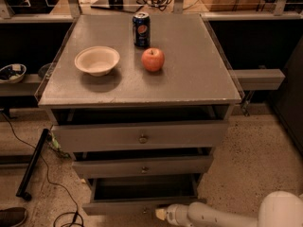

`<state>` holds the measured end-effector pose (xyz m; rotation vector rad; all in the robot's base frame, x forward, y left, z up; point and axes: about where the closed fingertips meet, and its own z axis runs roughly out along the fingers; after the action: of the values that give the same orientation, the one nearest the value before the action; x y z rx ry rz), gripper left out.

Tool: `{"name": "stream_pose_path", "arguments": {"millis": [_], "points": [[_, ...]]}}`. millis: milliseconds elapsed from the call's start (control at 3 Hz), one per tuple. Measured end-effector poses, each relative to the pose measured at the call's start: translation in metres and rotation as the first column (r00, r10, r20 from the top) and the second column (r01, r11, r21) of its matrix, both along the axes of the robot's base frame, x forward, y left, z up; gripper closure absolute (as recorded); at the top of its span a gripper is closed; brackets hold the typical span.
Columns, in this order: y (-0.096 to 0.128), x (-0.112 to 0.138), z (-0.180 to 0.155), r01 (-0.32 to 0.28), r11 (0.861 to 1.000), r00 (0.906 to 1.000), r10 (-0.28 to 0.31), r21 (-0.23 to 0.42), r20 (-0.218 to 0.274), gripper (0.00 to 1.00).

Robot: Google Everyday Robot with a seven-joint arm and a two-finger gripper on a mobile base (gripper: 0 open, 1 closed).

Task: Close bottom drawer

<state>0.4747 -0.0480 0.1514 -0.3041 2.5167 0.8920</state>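
The bottom drawer (142,193) of the grey cabinet stands pulled out, its dark box open to view and its narrow front panel (118,206) low in the frame. My gripper (161,214) sits at the end of the white arm (222,215), right at the drawer's front panel near its middle. The mid drawer (142,167) and the top drawer (139,136) above it also stand partly out.
On the cabinet top (199,79) stand a white bowl (97,59), a red apple (153,59) and a Pepsi can (141,29). A black pole (32,164) and cable (66,216) lie on the floor at left. A shoe (12,216) is at bottom left.
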Motion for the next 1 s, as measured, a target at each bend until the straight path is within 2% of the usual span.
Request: {"name": "stream_pose_path", "arguments": {"millis": [333,667,1000], "points": [[0.003,0.012,0.003,0.006,1.0,0.9999,-0.006,-0.004,0.012,1.0],[0.003,0.01,0.004,0.006,1.0,0.9999,-0.006,-0.004,0.015,1.0],[0.011,0.025,0.009,0.001,1.0,0.9992,-0.001,-0.007,0.041,1.0]]}}
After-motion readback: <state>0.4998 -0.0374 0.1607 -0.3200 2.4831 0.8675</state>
